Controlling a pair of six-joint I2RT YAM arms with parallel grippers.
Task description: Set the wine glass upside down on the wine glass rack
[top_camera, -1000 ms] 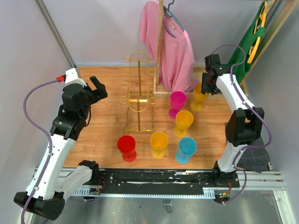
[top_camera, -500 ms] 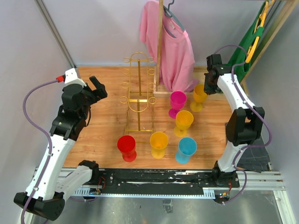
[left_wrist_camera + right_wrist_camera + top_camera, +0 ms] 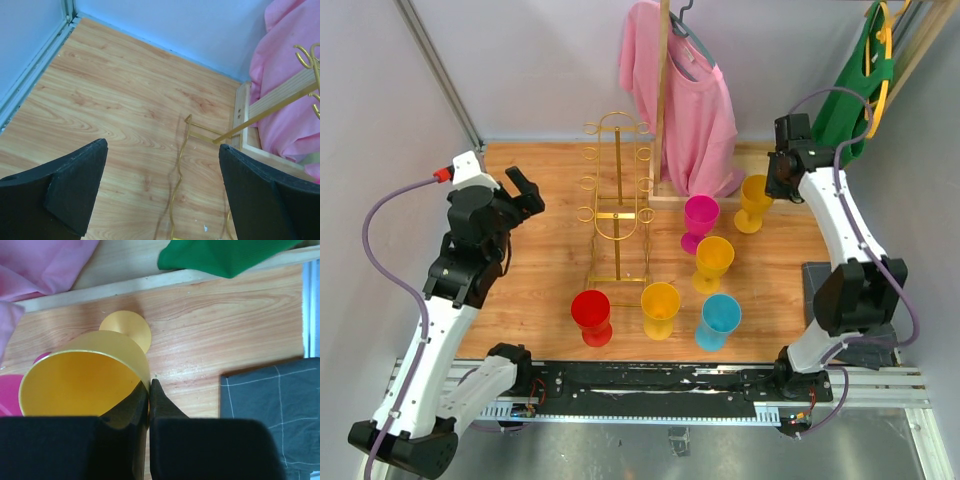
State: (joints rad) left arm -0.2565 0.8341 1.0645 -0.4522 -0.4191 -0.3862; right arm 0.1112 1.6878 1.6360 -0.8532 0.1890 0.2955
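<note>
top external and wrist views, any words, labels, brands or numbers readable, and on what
None readable in any view. The wine glass rack, the pink shirt, the green garment and the yellow wine glass in the right claw show no marks.

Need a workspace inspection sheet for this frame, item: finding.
Surface: wooden tabletop, no spills seen.
Job's things: wine glass rack upright, no glass on it; far yellow glass gripped at its rim.
Clutter: magenta glass, middle yellow glass, near yellow glass, red glass, blue glass, all upright; dark checked cloth.
Grippers: left gripper open, empty; right gripper shut on far yellow glass.
Cables: purple cables loop off both arms, touching no glass.
Surroundings: pink shirt on wooden stand, green garment.
</note>
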